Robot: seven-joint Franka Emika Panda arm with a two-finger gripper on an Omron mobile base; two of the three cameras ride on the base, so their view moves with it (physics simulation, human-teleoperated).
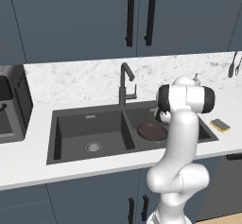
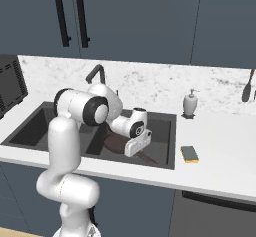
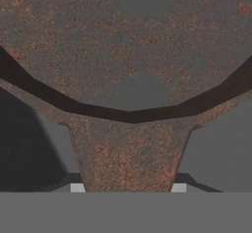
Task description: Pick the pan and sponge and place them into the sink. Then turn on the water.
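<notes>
The rusty brown pan (image 1: 151, 131) (image 2: 116, 143) lies low in the right basin of the dark double sink (image 1: 85, 124) (image 2: 30, 126). My gripper (image 2: 134, 150) (image 3: 128, 188) reaches down into that basin and is shut on the pan's handle. In the hand view the handle runs up between the fingertips to the pan (image 3: 128, 55). The yellow sponge (image 1: 220, 125) (image 2: 189, 153) with its dark top lies flat on the counter just right of the sink. No water is in view at the dark gooseneck faucet (image 1: 124, 83) (image 2: 95, 73).
A white soap dispenser (image 2: 190, 103) (image 1: 196, 79) stands behind the sponge near the wall. A dark appliance (image 1: 14, 105) (image 2: 10, 81) sits on the counter left of the sink. Dark utensils (image 2: 247, 88) hang at the far right. Cabinets are overhead.
</notes>
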